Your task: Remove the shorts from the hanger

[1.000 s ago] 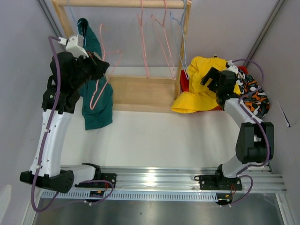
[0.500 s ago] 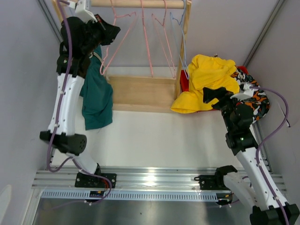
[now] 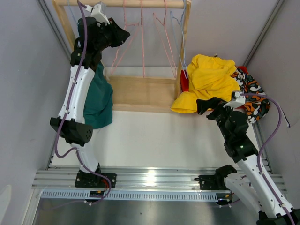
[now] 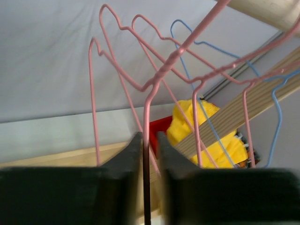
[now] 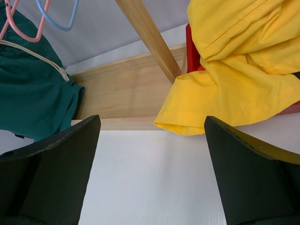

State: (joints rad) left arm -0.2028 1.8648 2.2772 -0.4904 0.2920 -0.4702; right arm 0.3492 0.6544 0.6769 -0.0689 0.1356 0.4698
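Left claw [image 4: 148, 140] risen, just opening around pink hanger [image 4: 146, 117] | right claw [image 5: 151, 140] wide, empty | green shorts [image 3: 101, 101] half-hidden behind left arm [image 3: 75, 93]

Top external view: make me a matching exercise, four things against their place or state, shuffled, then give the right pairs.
1. green shorts
2. yellow shorts
3. left gripper
4. right gripper

A. open, holding nothing
B. heaped right of the rack
C. just opening around a pink hanger
D. at the rack's left end

Pairs: 1-D, 2-B, 3-C, 4-A.
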